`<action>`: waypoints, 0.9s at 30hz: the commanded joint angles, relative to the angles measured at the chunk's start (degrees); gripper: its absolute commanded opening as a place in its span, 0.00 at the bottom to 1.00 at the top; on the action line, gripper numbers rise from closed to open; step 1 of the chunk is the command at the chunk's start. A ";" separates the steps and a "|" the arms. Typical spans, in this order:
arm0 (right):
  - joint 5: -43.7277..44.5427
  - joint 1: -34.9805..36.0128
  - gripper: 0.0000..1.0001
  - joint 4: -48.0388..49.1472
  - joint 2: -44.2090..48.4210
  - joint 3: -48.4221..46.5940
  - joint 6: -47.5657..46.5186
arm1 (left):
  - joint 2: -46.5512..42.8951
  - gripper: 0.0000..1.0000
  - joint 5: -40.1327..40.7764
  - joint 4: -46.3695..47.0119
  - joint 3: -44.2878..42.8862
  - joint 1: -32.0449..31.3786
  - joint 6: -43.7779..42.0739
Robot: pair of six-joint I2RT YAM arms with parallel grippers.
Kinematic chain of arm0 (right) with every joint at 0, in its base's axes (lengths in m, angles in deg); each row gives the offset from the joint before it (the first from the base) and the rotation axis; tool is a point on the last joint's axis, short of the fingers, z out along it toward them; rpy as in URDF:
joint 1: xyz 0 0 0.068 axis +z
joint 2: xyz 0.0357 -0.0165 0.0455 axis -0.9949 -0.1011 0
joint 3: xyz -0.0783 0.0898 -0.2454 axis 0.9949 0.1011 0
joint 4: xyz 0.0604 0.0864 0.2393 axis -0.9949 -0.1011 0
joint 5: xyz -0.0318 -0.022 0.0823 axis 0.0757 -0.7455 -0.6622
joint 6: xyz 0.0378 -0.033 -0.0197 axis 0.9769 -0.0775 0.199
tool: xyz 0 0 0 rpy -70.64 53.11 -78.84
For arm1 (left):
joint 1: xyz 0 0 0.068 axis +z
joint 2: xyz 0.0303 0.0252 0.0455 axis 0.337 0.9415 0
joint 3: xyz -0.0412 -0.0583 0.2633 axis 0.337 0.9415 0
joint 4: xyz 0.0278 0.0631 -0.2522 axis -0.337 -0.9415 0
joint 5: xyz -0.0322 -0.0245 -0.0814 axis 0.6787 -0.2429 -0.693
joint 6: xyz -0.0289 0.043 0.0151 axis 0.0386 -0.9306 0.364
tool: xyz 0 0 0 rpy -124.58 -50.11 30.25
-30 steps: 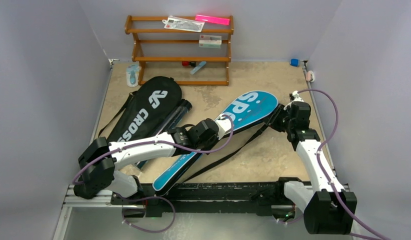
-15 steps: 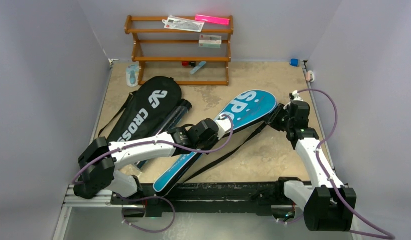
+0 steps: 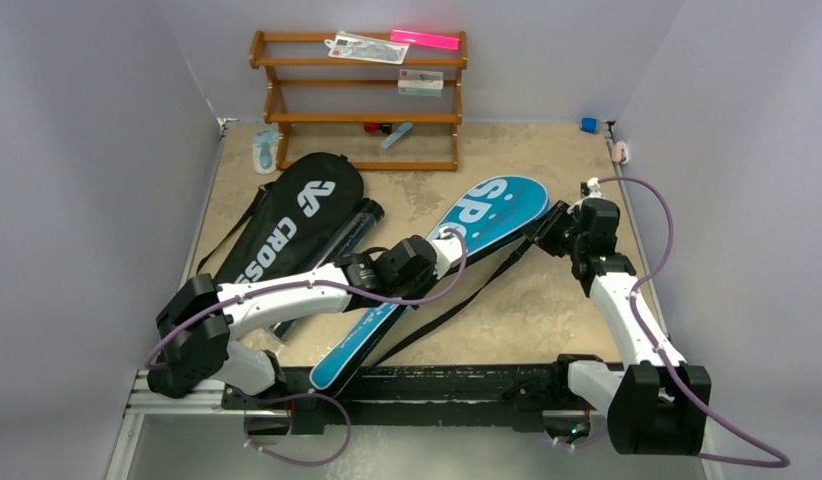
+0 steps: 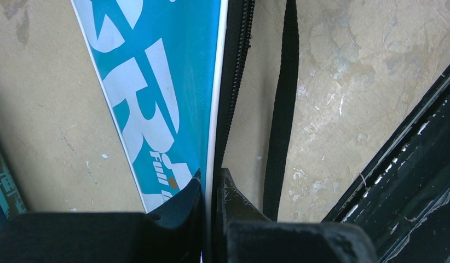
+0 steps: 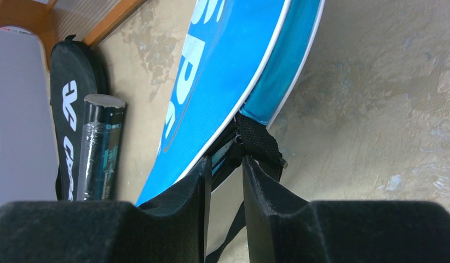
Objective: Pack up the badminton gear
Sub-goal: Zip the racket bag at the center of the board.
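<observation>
The blue "SPORT" racket cover (image 3: 487, 215) lies slanted across the table, its head tilted up on edge. My left gripper (image 3: 449, 243) is shut on its white-piped zipper edge (image 4: 211, 178) near the middle. My right gripper (image 3: 549, 228) is at the head's rim where the black strap tab (image 5: 258, 145) joins, jaws narrowly apart, holding nothing yet. The long black strap (image 4: 283, 109) trails over the table. The black "CROSSWAY" cover (image 3: 292, 225) lies at the left with the long black tube (image 3: 352, 228) beside it. Rackets and shuttlecocks are out of view.
A brown wooden three-tier rack (image 3: 362, 100) stands at the back with a pink bar (image 3: 425, 40) and clear packets on it. A small blue block (image 3: 589, 124) sits in the far right corner. The black rail (image 3: 437, 385) runs along the near edge.
My right gripper has moved slightly left, and the blue cover has turned a little. The cover's lower end slid slightly toward the near rail. My left gripper stayed shut.
</observation>
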 commanded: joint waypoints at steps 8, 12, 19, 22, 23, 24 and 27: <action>0.70 -0.02 0.33 2.43 -2.55 1.03 2.09 | -3.56 0.00 -1.86 4.94 -1.25 0.24 1.94; 2.25 -0.02 0.31 3.11 -2.95 1.70 2.53 | -4.04 0.00 -2.41 5.13 -1.18 0.48 2.05; 2.89 -0.02 0.23 5.98 -1.99 2.66 3.74 | -4.02 0.00 -2.87 4.62 -1.30 0.48 1.90; 3.24 -0.02 0.23 6.19 -0.48 2.80 3.52 | -3.98 0.00 -2.79 4.17 -1.44 0.48 1.79; 3.18 -0.02 0.22 6.24 -0.20 2.72 3.39 | -3.97 0.00 -2.79 4.15 -1.51 0.48 1.71; 2.99 -0.08 0.22 6.06 0.00 2.63 3.21 | -3.82 0.00 -2.79 4.08 -1.52 0.48 1.70; 2.12 -0.02 0.19 5.21 0.40 2.18 2.42 | -3.38 0.00 -2.71 3.78 -1.78 0.48 1.61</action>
